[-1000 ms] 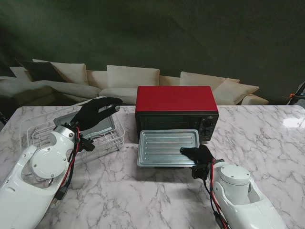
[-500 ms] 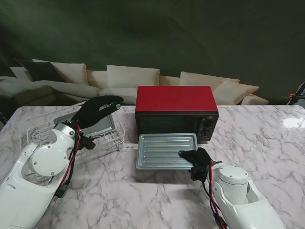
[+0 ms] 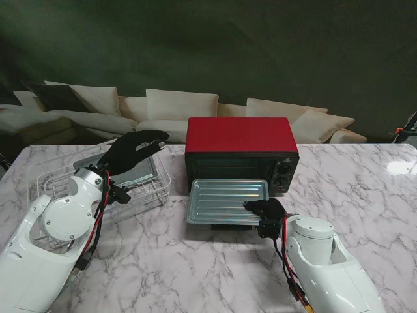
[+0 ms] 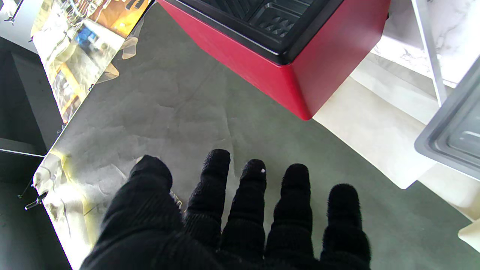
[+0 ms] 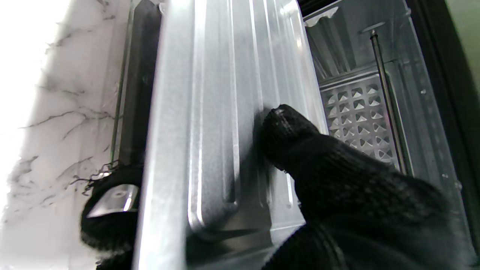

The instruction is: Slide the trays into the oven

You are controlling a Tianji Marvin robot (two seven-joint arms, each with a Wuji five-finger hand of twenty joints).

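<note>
The tray (image 3: pixel 227 201) sits level in front of the oven (image 3: pixel 242 154), its far edge at the mouth and most of its length not yet inside; the right hand (image 3: pixel 267 210) grips its near right corner, thumb (image 5: pixel 288 131) pressed on the ribbed floor and other fingers (image 5: pixel 108 210) curled under the rim, so the hand is clenched on the tray. The wrist view shows the cavity beyond, with a perforated side wall and a rod along it, but I cannot tell whether the tray's edges are seated on any guide.

The chief risk, as I judge it, is skew; a one-corner hold lets the free left side swing, so a push could wedge the tray against the opening or catch a wall; the oven itself might then slide back on the marble table (image 3: pixel 163 261). A thumb pinch on smooth metal may also slip, dropping the near edge onto the dark door (image 5: pixel 137 82) that shows beneath it.

The left hand (image 3: pixel 133 149) hovers with fingers spread, grasping nothing, over the wire rack (image 3: pixel 153 190) where a second tray (image 3: pixel 133 176) lies; reaching down carelessly could snag the wires.
</note>
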